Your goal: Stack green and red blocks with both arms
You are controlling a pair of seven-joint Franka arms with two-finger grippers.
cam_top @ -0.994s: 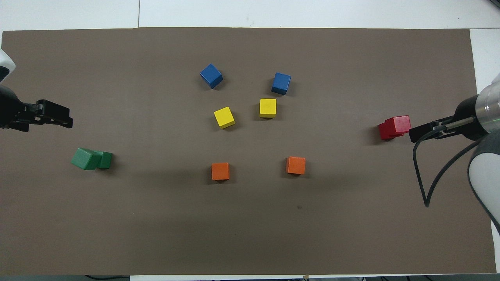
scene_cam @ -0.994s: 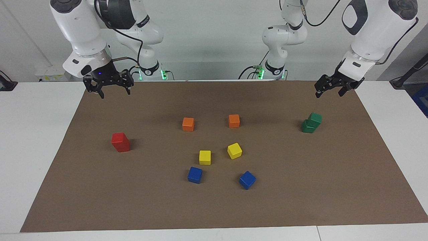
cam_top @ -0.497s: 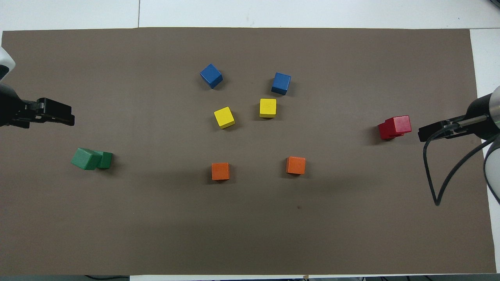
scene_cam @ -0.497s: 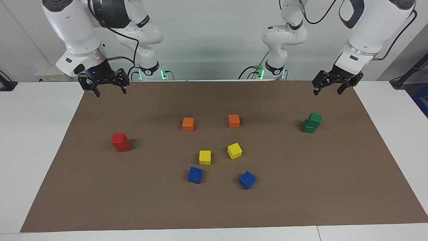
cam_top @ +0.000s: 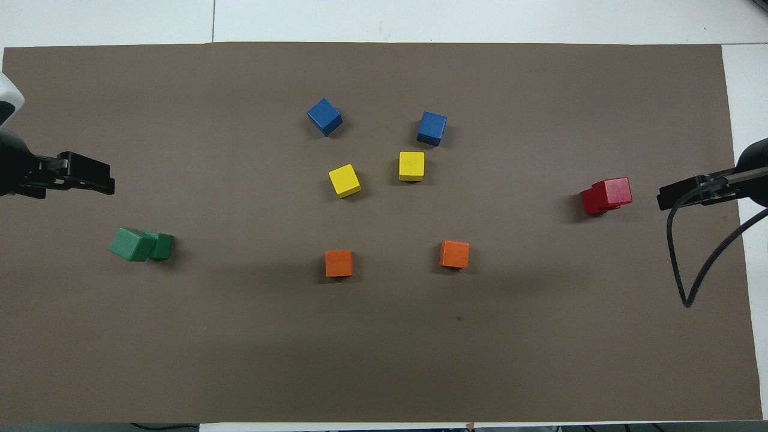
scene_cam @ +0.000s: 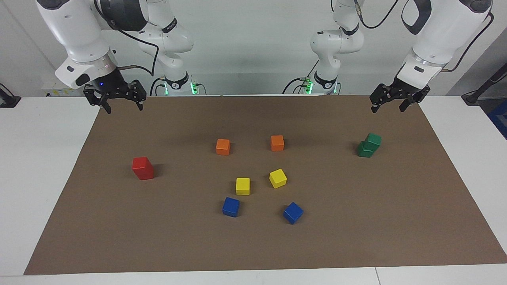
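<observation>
green stack [scene_cam: 369,145]: two green blocks, one on the other, top block skewed; toward the left arm's end of the mat [scene_cam: 356,237], near the robots' edge.
red stack [scene_cam: 142,168]: two red blocks, squarely stacked, toward the right arm's end.
left gripper [scene_cam: 387,101]: raised over the mat corner by the green stack, fingers spread, holding nothing.
right gripper [scene_cam: 120,101]: raised over the corner by the red stack, fingers spread, holding nothing.
orange, yellow, blue blocks: mid-mat, loose.
status: both stacks look built; nothing evidently left.
</observation>
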